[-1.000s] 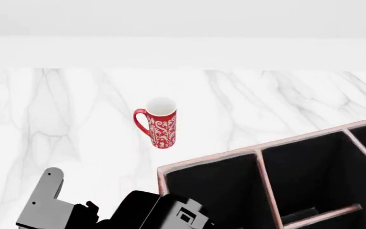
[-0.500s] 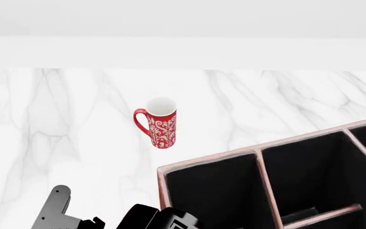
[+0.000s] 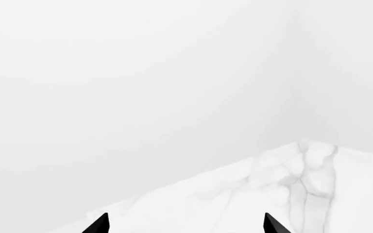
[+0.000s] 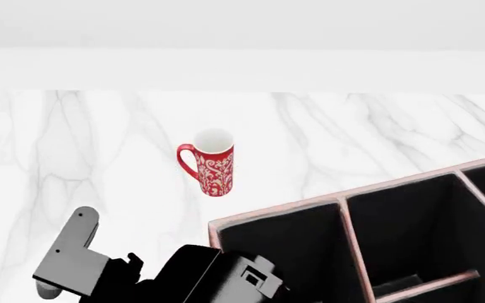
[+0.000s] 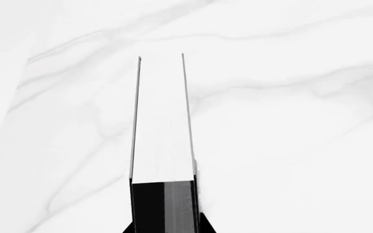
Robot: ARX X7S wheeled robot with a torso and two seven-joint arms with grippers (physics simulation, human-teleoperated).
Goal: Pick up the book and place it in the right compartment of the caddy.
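starting at my left: the left pincer has its two black tips spread apart with nothing between them, looking out over bare marble tabletop. further along, the red mug stands upright, well apart from the caddy, whose black compartments fill the lower right of the head view (the rightmost one runs off the frame edge).

the book shows only in the right wrist view: edge-on, white pages between two thin black covers, sticking straight out from the right pincer, which looks clamped on its near end, though i see only slivers of the fingers. it hangs above the tabletop.

i judge it stiff, fairly heavy and smooth-covered, so held at one end it may droop or slip; a squeeze across both covers near the spine suits it best.
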